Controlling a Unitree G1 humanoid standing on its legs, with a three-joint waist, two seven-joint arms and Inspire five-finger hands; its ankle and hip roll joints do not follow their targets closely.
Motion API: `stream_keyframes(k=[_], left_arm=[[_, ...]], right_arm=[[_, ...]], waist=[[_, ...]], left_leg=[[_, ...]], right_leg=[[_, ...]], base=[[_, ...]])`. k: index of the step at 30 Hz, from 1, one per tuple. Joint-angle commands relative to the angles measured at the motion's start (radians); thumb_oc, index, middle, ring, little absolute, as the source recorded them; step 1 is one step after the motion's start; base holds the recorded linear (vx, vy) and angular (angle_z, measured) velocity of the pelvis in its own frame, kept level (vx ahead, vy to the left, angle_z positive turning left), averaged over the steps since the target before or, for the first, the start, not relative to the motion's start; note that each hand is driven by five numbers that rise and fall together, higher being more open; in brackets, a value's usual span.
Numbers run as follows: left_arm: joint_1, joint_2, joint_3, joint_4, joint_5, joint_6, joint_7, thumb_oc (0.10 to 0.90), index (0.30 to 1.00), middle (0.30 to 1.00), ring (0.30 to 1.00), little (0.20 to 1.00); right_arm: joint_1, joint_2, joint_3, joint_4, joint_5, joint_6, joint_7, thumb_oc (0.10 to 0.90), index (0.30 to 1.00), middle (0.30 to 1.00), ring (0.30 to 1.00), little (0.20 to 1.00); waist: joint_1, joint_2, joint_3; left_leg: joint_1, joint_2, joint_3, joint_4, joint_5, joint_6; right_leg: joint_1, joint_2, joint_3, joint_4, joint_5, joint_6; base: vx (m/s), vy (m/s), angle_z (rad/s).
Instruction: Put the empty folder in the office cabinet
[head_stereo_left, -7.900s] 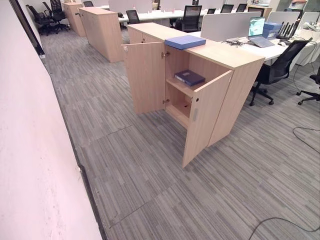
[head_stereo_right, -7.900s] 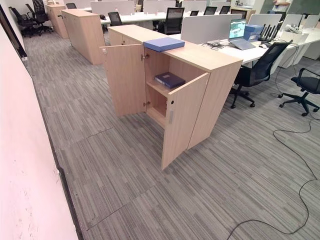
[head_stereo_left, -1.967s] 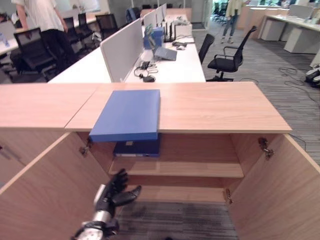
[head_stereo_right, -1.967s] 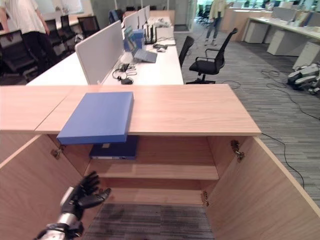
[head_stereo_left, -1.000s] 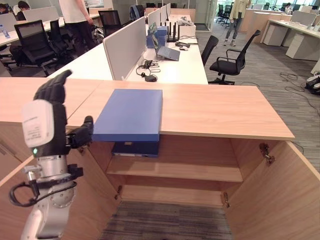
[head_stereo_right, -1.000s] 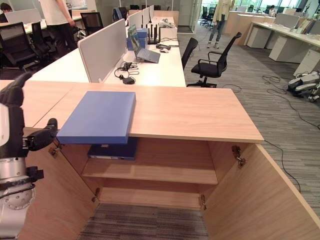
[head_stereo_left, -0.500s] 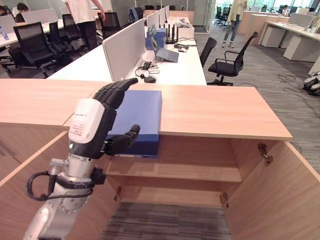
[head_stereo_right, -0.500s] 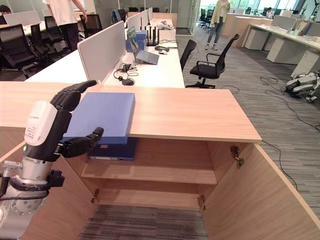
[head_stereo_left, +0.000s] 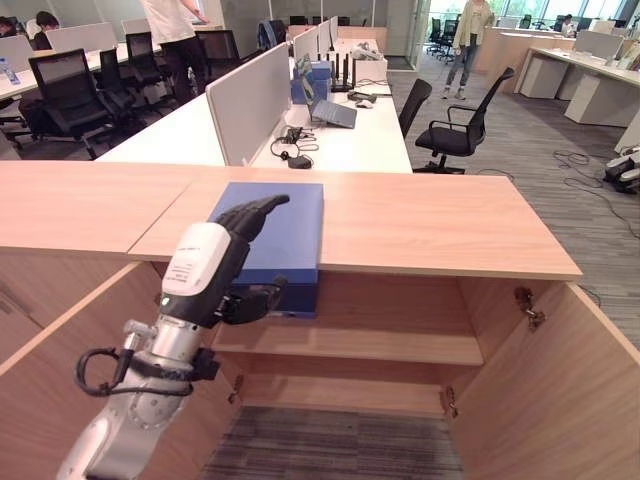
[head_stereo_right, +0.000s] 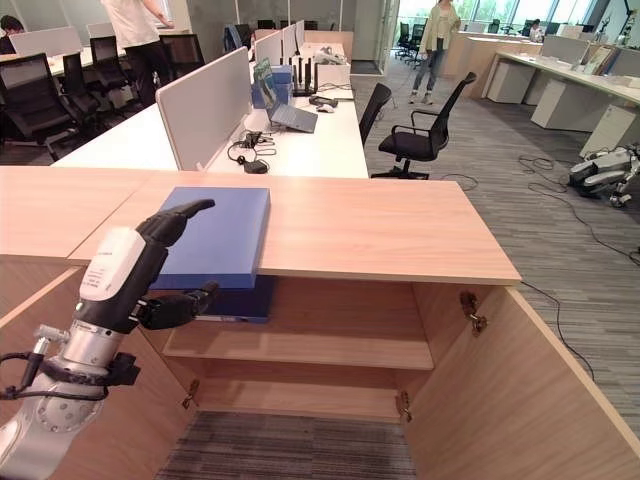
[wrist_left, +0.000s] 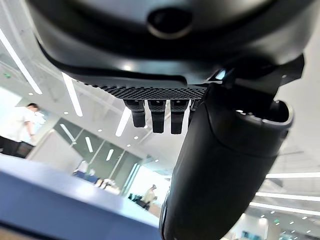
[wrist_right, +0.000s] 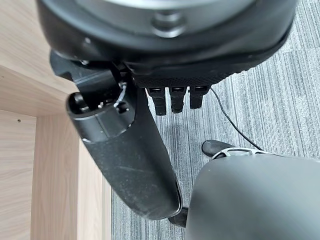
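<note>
A flat blue folder (head_stereo_left: 293, 222) lies on the top of the wooden cabinet (head_stereo_left: 440, 225), its near edge overhanging the open front. My left hand (head_stereo_left: 205, 265) is at the folder's near left corner, open: straight fingers reach over the top and the thumb (head_stereo_left: 262, 294) sits below the overhanging edge. The left wrist view has the folder's blue surface (wrist_left: 45, 202) past the thumb. A second, darker folder (head_stereo_right: 238, 301) lies on the upper shelf underneath. Both cabinet doors stand open. My right hand (wrist_right: 127, 150) hangs open over the carpet beside a door panel.
The left door (head_stereo_left: 60, 370) and the right door (head_stereo_left: 570, 400) swing out towards me on either side. A second cabinet top (head_stereo_left: 70, 205) adjoins on the left. Behind are a white desk (head_stereo_left: 350, 140) with a laptop and partition, office chairs, and people walking.
My left hand has moved up, from below the folder to its near corner, with fingers now over the top and thumb under the edge. The folder has not moved.
</note>
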Motion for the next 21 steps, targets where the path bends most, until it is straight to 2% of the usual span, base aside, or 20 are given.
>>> stream_keyframes(k=[1,13,19,21], left_arm=[[-0.094,0.038,0.051,-0.062,0.046,-0.012,0.049,0.8,0.9,0.9,0.9,0.9],[-0.143,0.054,0.028,0.115,0.168,0.043,0.079,0.8,0.9,0.9,0.9,0.9],[-0.163,0.052,0.0,0.22,0.264,0.091,0.107,0.8,0.9,0.9,0.9,0.9],[-0.175,0.046,-0.015,0.291,0.309,0.125,0.114,0.8,0.9,0.9,0.9,0.9]], right_arm=[[-0.078,0.01,0.043,0.01,-0.034,-0.009,0.005,0.8,0.9,0.9,0.9,0.9],[-0.07,0.0,0.042,0.01,-0.043,-0.003,0.011,0.8,0.9,0.9,0.9,0.9],[-0.067,-0.007,0.042,0.007,-0.054,-0.003,0.008,0.8,0.9,0.9,0.9,0.9],[-0.066,-0.012,0.043,0.007,-0.061,0.0,0.006,0.8,0.9,0.9,0.9,0.9]], waist=[[-0.012,-0.017,-0.015],[-0.041,-0.013,-0.021],[-0.054,-0.013,-0.026],[-0.062,-0.013,-0.029]], left_leg=[[0.083,0.023,-0.046,-0.001,-0.193,-0.029],[0.093,0.028,-0.025,-0.001,-0.2,-0.031],[0.096,0.031,-0.012,-0.001,-0.203,-0.031],[0.096,0.032,-0.005,-0.001,-0.205,-0.031]], right_leg=[[-0.059,-0.02,0.062,0.002,0.055,0.056],[-0.061,-0.019,0.08,0.002,0.054,0.053],[-0.063,-0.018,0.092,0.002,0.053,0.052],[-0.066,-0.017,0.096,0.002,0.054,0.052]], base=[[0.0,0.0,0.0],[0.0,0.001,-0.09],[0.0,0.001,-0.05],[-0.01,0.002,-0.09]])
